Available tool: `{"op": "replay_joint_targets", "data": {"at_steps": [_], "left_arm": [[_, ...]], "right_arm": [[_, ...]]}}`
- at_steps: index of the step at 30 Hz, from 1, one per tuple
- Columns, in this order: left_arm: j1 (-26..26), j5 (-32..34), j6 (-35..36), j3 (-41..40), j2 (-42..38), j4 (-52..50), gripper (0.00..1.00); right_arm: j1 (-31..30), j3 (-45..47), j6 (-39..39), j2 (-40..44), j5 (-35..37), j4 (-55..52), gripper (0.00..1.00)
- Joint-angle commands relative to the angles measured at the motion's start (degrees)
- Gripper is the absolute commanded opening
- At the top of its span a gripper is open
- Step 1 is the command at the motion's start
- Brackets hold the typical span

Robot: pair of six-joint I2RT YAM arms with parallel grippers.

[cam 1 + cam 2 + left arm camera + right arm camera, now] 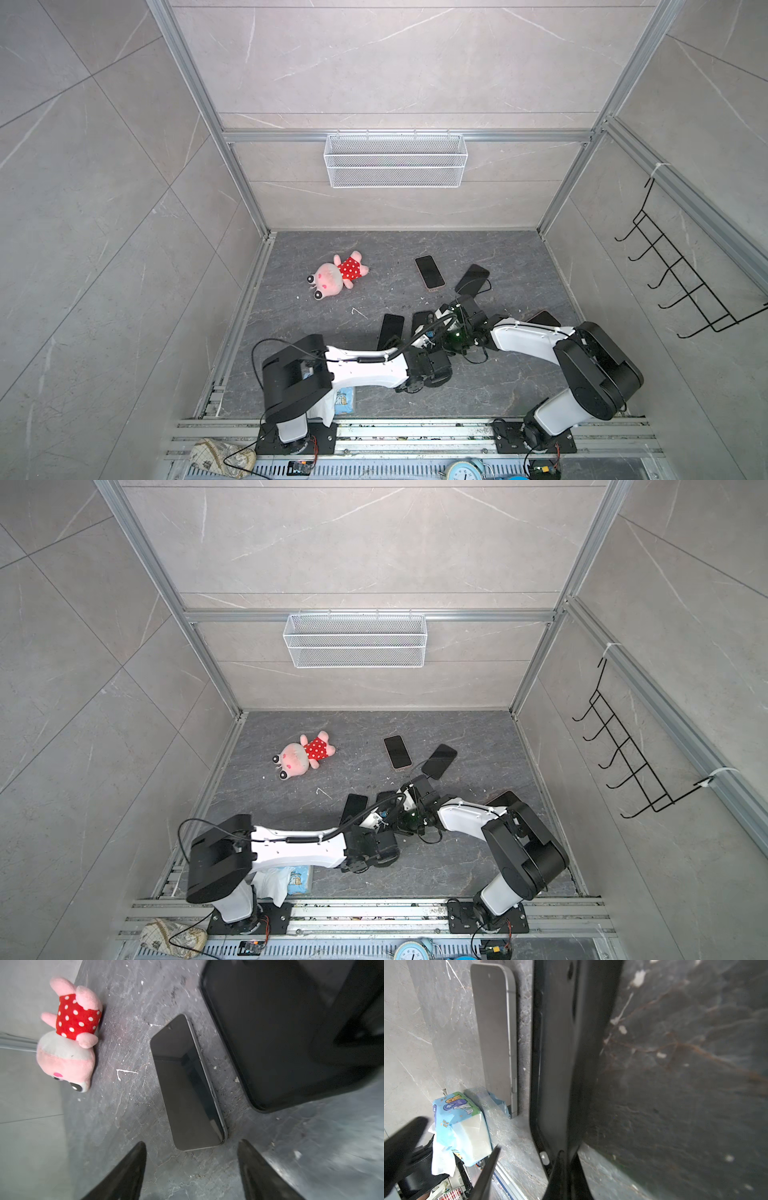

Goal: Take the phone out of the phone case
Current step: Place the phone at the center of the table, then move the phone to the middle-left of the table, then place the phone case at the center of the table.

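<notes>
Found phone [390, 330] lying flat, screen up, on the dark tabletop [316, 328], at lower centre of the frame in both top views, just ahead of the left arm's wrist. Found phone case [420, 321] just right of it, largely hidden there by the two wrists.

Checked in left wrist view: phone and black case side by side, with a strip of bare tabletop between them, not touching.

Logged left gripper [192, 1144] spread wide, fingers either side of the phone's near end and clear of it, holding nothing.

Logged right gripper [568, 1157] pressed together on one end of the phone case, pinching its rim. Cannot tell whether the rest of the case rests on the surface.

Noted elsewhere in a top view:
- far phone [429, 272] and angled phone [472, 277] right of centre, near each other but apart
- plush toy [338, 274] left of centre, well apart from the phones
- tissue pack [345, 401] under the left arm, at lower frame
- wire basket [395, 160] on the back wall, at upper centre
- hook rack [681, 274] on the right wall
</notes>
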State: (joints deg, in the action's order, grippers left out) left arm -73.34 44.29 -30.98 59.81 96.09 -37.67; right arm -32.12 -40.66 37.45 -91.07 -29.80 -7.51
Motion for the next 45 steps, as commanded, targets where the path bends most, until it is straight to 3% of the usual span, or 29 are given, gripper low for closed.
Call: {"op": "replay_joint_targets", "data": {"at_steps": [1, 4, 9, 14, 25, 35, 37, 45], "left_arm": [[3.9, -2.9, -4.0, -3.4, -8.8, 3.3, 0.75], [8.4, -6.1, -5.1, -6.7, -16.8, 4.4, 0.88], [15.3, -9.6, -4.5, -9.5, -27.3, 3.7, 0.89], [21.0, -13.3, -3.1, -9.5, -32.2, 1.2, 0.9], [24.4, -13.9, -2.5, -9.9, -36.7, 0.8, 0.9], [24.8, -13.5, -3.2, -9.9, -39.7, -0.4, 0.9], [24.8, -13.7, -3.3, -10.0, -39.8, -0.3, 0.9], [24.8, -15.6, -4.0, -9.0, -39.5, 0.1, 0.9]], "right_arm": [[0.0, -1.6, 0.0, -2.1, -0.5, 1.1, 0.0], [-0.6, -1.9, 0.9, -3.1, -0.8, 2.5, 0.0], [-3.2, -3.7, 2.3, -6.2, -0.7, 4.3, 0.0], [-6.3, -6.8, 3.6, -9.6, -0.5, 5.5, 0.0], [-13.9, -17.7, 6.6, -17.8, 0.6, 4.9, 0.0], [-17.0, -24.1, 8.1, -22.4, 0.5, 4.0, 0.0], [-17.0, -24.1, 8.0, -22.4, 0.5, 3.4, 0.06], [-17.1, -24.8, 3.0, -18.3, 6.5, -5.8, 0.55]]}}
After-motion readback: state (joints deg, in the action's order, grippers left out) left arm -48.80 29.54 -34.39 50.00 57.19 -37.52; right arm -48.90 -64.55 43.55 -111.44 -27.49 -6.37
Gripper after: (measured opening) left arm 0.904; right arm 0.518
